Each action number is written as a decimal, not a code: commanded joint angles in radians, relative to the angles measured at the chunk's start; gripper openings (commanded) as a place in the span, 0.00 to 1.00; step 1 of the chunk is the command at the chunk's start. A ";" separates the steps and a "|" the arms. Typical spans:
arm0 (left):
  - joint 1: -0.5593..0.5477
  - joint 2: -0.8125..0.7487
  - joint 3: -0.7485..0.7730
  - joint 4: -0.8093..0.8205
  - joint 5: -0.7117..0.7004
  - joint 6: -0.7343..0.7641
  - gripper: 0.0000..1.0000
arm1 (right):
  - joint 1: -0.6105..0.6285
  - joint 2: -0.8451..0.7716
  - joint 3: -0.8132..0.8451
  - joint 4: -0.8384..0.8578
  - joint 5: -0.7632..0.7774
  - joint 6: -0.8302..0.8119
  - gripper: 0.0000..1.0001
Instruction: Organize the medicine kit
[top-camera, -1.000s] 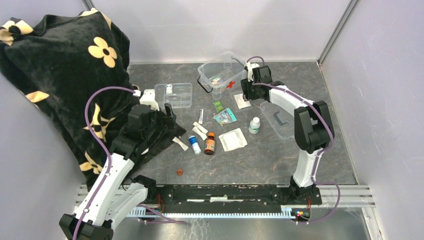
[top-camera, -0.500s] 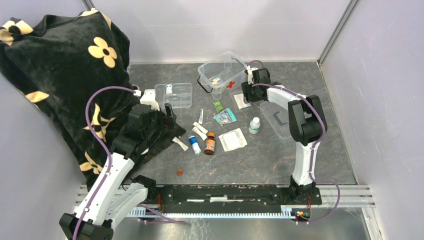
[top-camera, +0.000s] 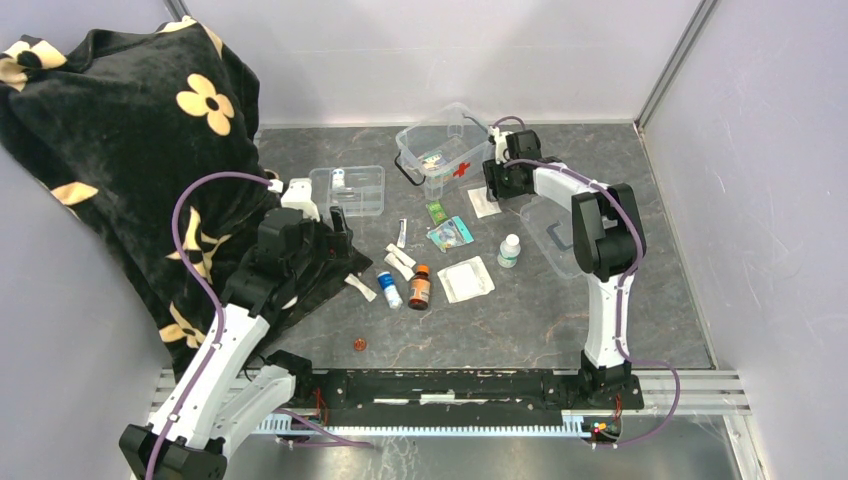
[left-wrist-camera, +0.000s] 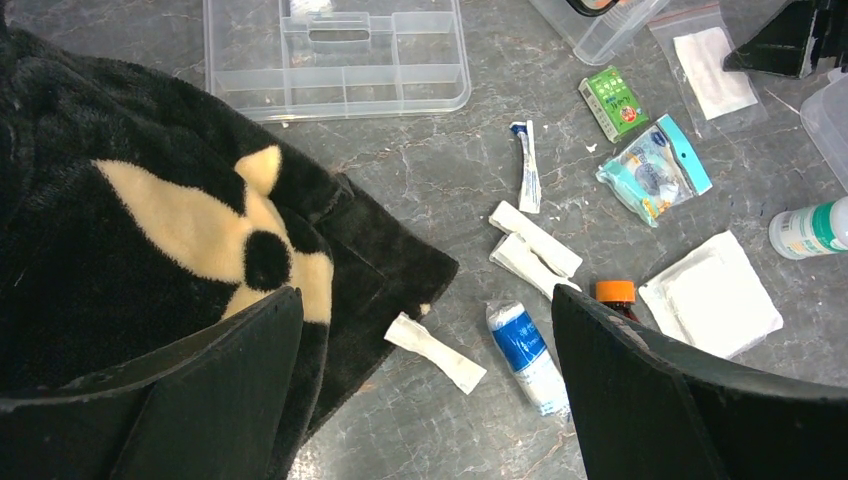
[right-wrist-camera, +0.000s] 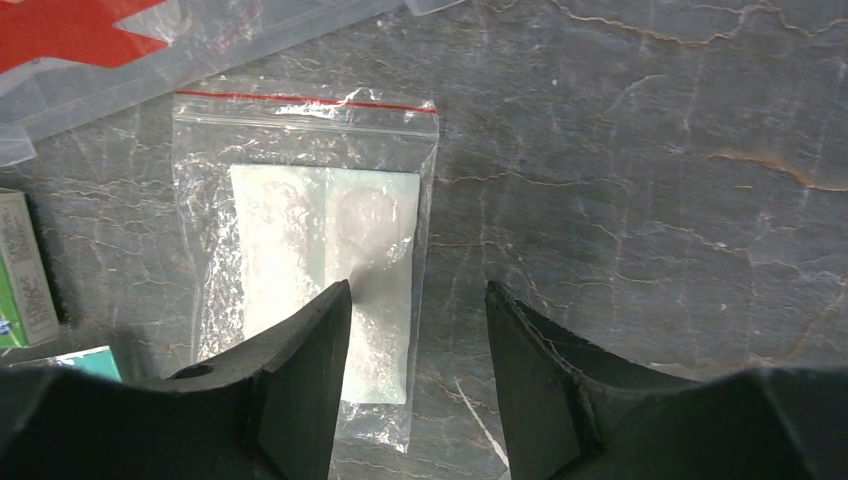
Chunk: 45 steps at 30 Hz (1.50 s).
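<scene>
The medicine kit (top-camera: 441, 150), a clear box with a red cross (top-camera: 460, 171), stands lidless at the back centre; its red cross (right-wrist-camera: 70, 25) shows at the top left of the right wrist view. My right gripper (top-camera: 497, 187) hovers just right of it, pointing down over a zip bag (top-camera: 484, 203). In the right wrist view that gripper (right-wrist-camera: 418, 290) is open, and the zip bag (right-wrist-camera: 320, 250), holding a white pad, has its right edge between the jaws. My left gripper (left-wrist-camera: 425, 300) is wide open above a white sachet (left-wrist-camera: 435, 352) and a blue-banded bandage roll (left-wrist-camera: 527, 355).
A black flowered blanket (top-camera: 130, 130) covers the left side. A clear divided tray (top-camera: 350, 188) and a flat clear lid (top-camera: 555, 235) lie on the table. Also lying loose are a green box (left-wrist-camera: 612, 102), a teal packet (left-wrist-camera: 655, 170), a white bottle (top-camera: 510, 250), a brown bottle (top-camera: 419, 288) and a gauze packet (top-camera: 465, 279).
The right arm's elbow has swung left and toward the back while its gripper stayed over the zip bag, jaws slightly narrower. The left arm has not moved.
</scene>
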 joint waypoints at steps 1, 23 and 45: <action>-0.004 0.000 0.003 0.027 -0.008 0.044 1.00 | 0.000 0.016 0.024 -0.004 -0.059 -0.016 0.57; -0.003 0.006 0.004 0.027 -0.018 0.045 1.00 | -0.002 -0.075 -0.085 0.076 -0.044 0.002 0.10; -0.004 0.019 0.006 0.028 -0.009 0.039 1.00 | -0.003 -0.409 -0.175 0.120 0.101 -0.010 0.00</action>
